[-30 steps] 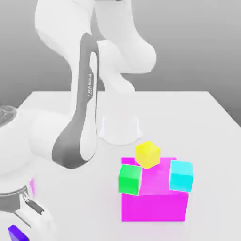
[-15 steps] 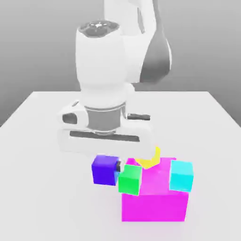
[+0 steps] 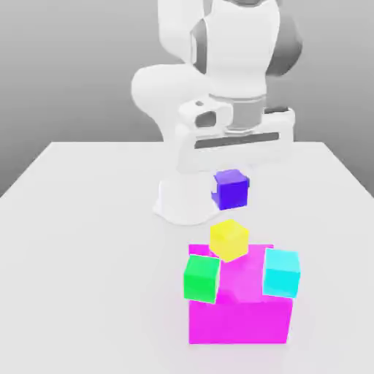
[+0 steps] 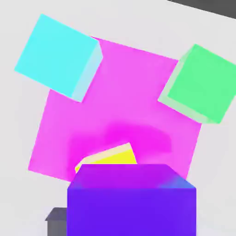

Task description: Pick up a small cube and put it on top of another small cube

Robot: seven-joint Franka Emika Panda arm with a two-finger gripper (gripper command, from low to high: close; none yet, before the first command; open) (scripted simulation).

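Observation:
The small indigo-purple cube [image 3: 232, 189] hangs in the air with my gripper [image 3: 231, 191] shut on it, just below the white hand. It is above and slightly behind the yellow cube [image 3: 229, 239], clear of it. The yellow cube sits at the far edge of the large magenta block [image 3: 241, 314]. A green cube [image 3: 201, 278] and a cyan cube [image 3: 281, 272] rest on the block's two side edges. In the hand view the indigo cube [image 4: 131, 200] fills the foreground and covers most of the yellow cube [image 4: 110, 156]; the cyan cube [image 4: 55, 53] and green cube [image 4: 203, 83] show beyond it.
The arm's white base [image 3: 186, 199] stands on the white table [image 3: 80, 241] right behind the magenta block. The table's edge runs along the exterior view's left and right.
The gripper has risen with the indigo cube from beside the green cube and moved to the exterior view's right, over the yellow cube. A second ago the cube lay low at the exterior view's left.

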